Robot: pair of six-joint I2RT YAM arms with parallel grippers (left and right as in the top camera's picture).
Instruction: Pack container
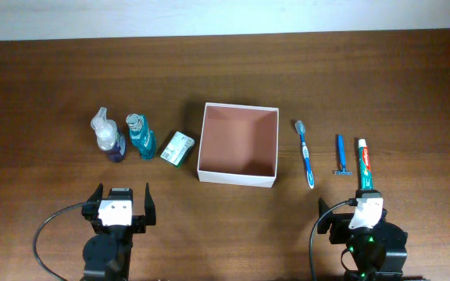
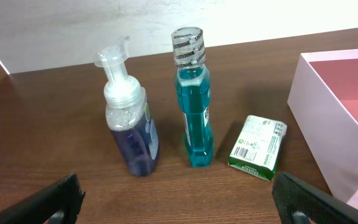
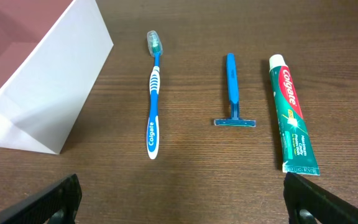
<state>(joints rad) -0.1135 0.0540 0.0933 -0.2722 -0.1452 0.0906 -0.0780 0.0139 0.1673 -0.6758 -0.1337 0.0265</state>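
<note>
Left tool (image 2: 185, 200) is gaping wide facing soap bottle (image 2: 132, 127), mouthwash (image 2: 194, 109), packet (image 2: 258, 146); right tool (image 3: 185, 202) gaping wide facing toothbrush (image 3: 153, 102), razor (image 3: 232, 90), toothpaste (image 3: 293, 118); container (image 1: 237, 178) sitting between on table (image 1: 45, 78).

The overhead camera looks down at a slant on the table (image 1: 45, 86), with the far edge at the top. The left wrist camera sits low by the near edge, facing the far edge, close to the soap bottle (image 2: 132, 134). The right wrist camera, towards the near-right corner, tilts down on the toothbrush (image 3: 153, 93). All three views share the container (image 2: 328, 112).
</note>
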